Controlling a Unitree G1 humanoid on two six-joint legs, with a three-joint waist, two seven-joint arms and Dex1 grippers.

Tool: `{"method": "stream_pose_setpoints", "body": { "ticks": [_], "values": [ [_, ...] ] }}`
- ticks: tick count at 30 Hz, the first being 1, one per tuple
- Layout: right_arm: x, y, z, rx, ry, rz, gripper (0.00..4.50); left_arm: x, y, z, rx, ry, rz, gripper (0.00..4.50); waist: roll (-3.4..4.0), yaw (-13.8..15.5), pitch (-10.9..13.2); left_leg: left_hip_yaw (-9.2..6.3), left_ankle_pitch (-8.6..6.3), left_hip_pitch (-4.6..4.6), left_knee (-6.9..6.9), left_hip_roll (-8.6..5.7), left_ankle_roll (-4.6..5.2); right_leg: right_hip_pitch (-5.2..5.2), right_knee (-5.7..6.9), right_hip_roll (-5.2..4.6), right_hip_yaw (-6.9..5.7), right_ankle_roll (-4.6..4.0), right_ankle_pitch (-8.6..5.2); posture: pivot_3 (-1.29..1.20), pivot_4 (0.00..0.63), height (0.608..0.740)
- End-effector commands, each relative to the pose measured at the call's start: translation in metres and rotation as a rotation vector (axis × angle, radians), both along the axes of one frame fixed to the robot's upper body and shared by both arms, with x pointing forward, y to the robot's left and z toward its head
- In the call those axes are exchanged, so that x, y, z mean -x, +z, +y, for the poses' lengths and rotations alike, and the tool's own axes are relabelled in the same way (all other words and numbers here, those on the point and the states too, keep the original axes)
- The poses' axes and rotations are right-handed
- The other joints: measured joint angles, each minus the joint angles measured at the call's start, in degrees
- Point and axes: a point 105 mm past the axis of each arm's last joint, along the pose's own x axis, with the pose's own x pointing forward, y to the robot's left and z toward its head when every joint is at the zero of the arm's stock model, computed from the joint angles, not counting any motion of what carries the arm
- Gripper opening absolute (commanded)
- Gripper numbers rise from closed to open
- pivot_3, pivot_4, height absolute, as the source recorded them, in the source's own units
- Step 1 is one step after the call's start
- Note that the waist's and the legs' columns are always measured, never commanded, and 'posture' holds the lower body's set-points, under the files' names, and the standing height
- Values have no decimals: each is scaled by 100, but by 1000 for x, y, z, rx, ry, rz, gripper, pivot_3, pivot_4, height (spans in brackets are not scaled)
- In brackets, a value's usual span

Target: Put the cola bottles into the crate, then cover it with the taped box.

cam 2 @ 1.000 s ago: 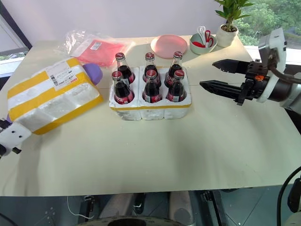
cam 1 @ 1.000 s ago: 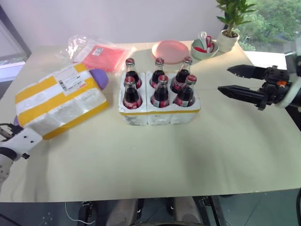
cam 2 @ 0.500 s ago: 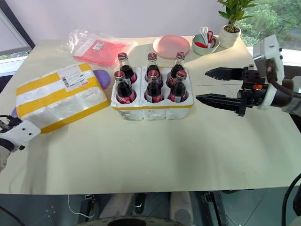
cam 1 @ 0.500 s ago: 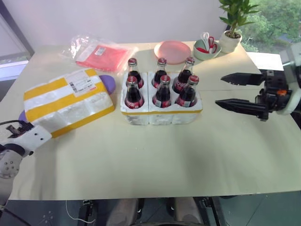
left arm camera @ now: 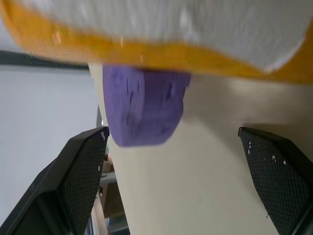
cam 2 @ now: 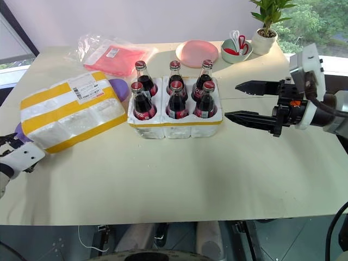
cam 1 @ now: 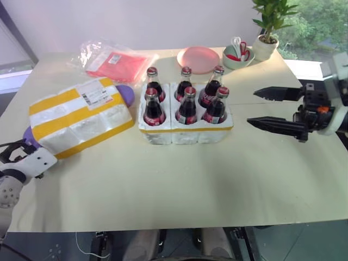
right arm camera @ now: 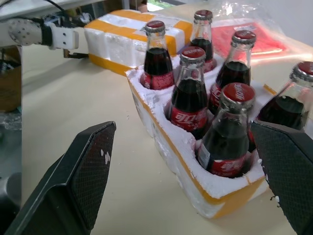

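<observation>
Dark cola fills six small glass bottles with red caps and red labels (cam 2: pixel 175 92), standing upright in two rows of three, one in each well of the white styrofoam crate with a yellow tape band (cam 2: pixel 175 126) at the middle of the cream worktop (cam 2: pixel 179 185). Left of the crate, close beside it, lies the white styrofoam box wrapped in wide yellow tape bands (cam 2: pixel 68 117), its white shipping label (cam 2: pixel 87 87) on the far end of its top face. The box rests tilted on a purple rounded object (left arm camera: pixel 144 105), which shows at both its near-left and far-right ends. Left hand (left arm camera: pixel 181 171): at the near-left corner of the box, fingers spread wide on either side of the purple object, gripping nothing. Right hand (cam 2: pixel 239 101): above the worktop just right of the crate, pointing toward it, fingers wide apart and empty. Far side of the worktop, left to right: a clear plastic bag with red contents (cam 2: pixel 111 54), a round pink plate (cam 2: pixel 197 53), a pale green bowl holding scissors (cam 2: pixel 235 50), and a potted green plant in a white pot (cam 2: pixel 265 30).
</observation>
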Motion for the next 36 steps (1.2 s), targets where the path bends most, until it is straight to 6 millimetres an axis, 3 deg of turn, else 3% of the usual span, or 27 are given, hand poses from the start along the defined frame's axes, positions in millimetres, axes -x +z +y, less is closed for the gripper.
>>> {"method": "stream_pose_setpoints", "body": {
  "ticks": [1, 7, 16, 25, 31, 36],
  "values": [
    [4, 15, 0, 4, -3, -91, 4500, -15, 8, 3, -53, -16, -41, 4413, 0, 19, 0, 0, -1, 0, 0, 0, -1, 1, 0, 0, -1, 0, 0, 0, 150, 740],
    [6, 17, 1, -3, -1, -90, 4500, -34, 4, 3, -119, -61, -29, 4413, -2, -10, -2, 1, 3, -1, 0, -1, 4, -4, 1, 1, -1, 1, 1, 0, 150, 740],
    [8, 17, -1, -12, -20, -87, 4500, -48, 7, -1, -265, -146, -11, 4413, -1, -4, -2, 0, 3, 0, 0, -1, 4, -3, 2, 1, -1, 1, 1, 0, 150, 740],
    [10, 16, -3, -19, -26, -83, 4500, -64, 6, -12, -235, -182, -10, 4413, -1, -6, -2, 1, 5, 0, 1, -1, 8, -4, 3, 1, -1, 1, 1, 0, 150, 740],
    [11, 15, -6, -36, -25, -55, 4500, -65, 9, -10, -199, -153, -33, 1567, 0, -4, -5, 1, 6, 0, 1, -2, 8, -1, 3, 0, -1, 1, 1, 0, 150, 740],
    [11, 17, -7, -27, -37, -87, 4500, -64, 18, -3, -173, -116, -61, 1567, 1, -16, -5, 0, 6, 0, 1, -1, 8, -3, 4, 1, -1, 1, 1, 0, 150, 740]
  ]
}}
